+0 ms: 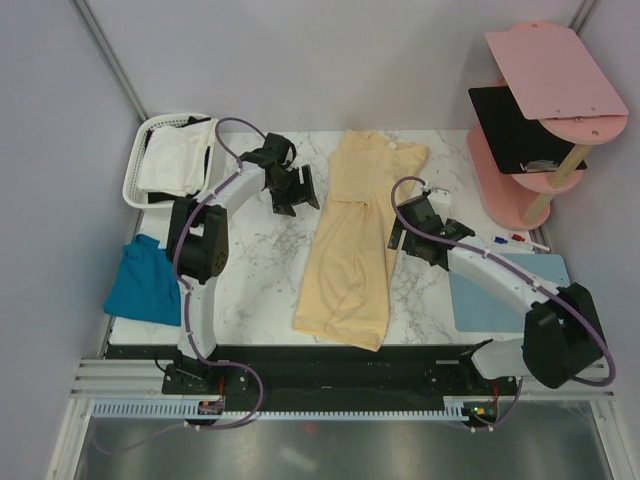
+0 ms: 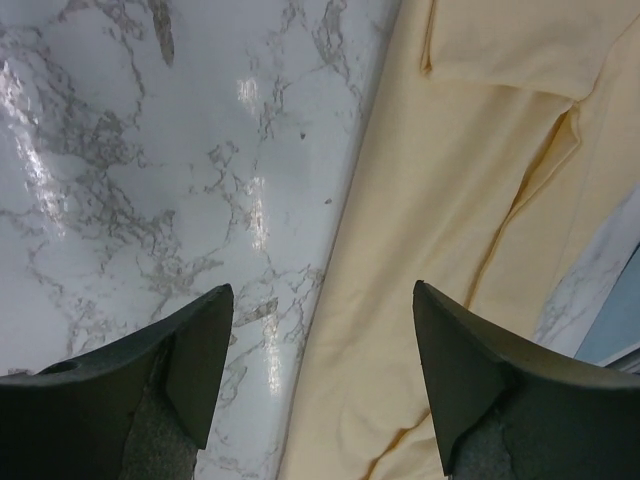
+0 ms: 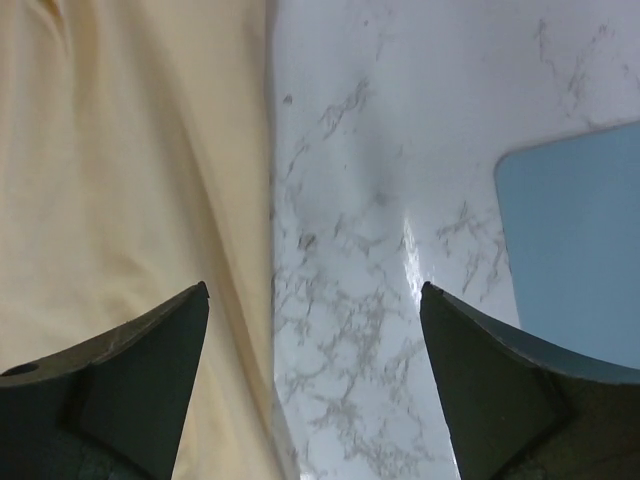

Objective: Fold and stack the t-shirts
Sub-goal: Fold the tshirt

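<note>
The pale yellow-cream t-shirt (image 1: pixel 352 240) lies lengthwise down the middle of the marble table, its sides folded in to a long strip. It also shows in the left wrist view (image 2: pixel 470 230) and the right wrist view (image 3: pixel 120 170). My left gripper (image 1: pixel 296 192) is open and empty above the shirt's left edge (image 2: pixel 322 295). My right gripper (image 1: pixel 400 236) is open and empty over the shirt's right edge (image 3: pixel 315 295). The teal blue t-shirt (image 1: pixel 145 282) lies bunched at the table's left edge. The white t-shirt (image 1: pixel 175 160) lies in the white basket.
The white slotted basket (image 1: pixel 137 180) stands at the back left. A light-blue mat (image 1: pixel 505 292) lies at the front right, also in the right wrist view (image 3: pixel 575 240). A pink tiered stand (image 1: pixel 535 110) stands at the back right. Small pens (image 1: pixel 508 240) lie beside it.
</note>
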Robot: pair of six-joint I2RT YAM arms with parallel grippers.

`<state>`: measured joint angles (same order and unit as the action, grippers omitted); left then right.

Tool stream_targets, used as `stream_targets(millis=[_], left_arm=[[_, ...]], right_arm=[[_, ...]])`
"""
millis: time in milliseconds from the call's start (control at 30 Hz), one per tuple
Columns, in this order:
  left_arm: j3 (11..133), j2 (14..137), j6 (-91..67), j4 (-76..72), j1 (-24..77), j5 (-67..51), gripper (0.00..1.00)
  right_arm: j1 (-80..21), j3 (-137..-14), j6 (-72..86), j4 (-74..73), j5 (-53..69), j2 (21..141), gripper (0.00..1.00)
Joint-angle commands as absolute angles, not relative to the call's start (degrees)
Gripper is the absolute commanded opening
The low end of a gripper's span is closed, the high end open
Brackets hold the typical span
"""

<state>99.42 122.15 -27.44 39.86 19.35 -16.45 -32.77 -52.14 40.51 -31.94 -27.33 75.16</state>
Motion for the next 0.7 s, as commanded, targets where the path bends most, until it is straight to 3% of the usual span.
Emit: stream_targets(millis=[0,267,533,633,667], left_arm=[[104.6,125.2,-27.8,39.0,20.3,-18.7,0.8],[109.8,131.2,-27.7,39.1,20.9,-19.3,0.77],[111.1,134.0,-27.1,39.1,20.8,-19.3,0.74],[110.4,132.3,-25.6,39.1,21.4,-17.8,0.59],[110.0,131.5,-25.1,39.1,22.1,-16.9,0.43]], right_arm=[[-24.4,-56.8,32.6,-19.4,-16.4,83.1,0.93],[-15.6,-71.0,29.4,-10.1,-6.2,102.3,0.84],[-10.4,-84.2,28.7,-10.3,-8.6,115.6,0.78],[-8.5,-87.3,28.9,-10.2,-8.9,119.7,0.78],[-8.2,-88.2,29.1,-10.3,-8.7,120.8,0.77]])
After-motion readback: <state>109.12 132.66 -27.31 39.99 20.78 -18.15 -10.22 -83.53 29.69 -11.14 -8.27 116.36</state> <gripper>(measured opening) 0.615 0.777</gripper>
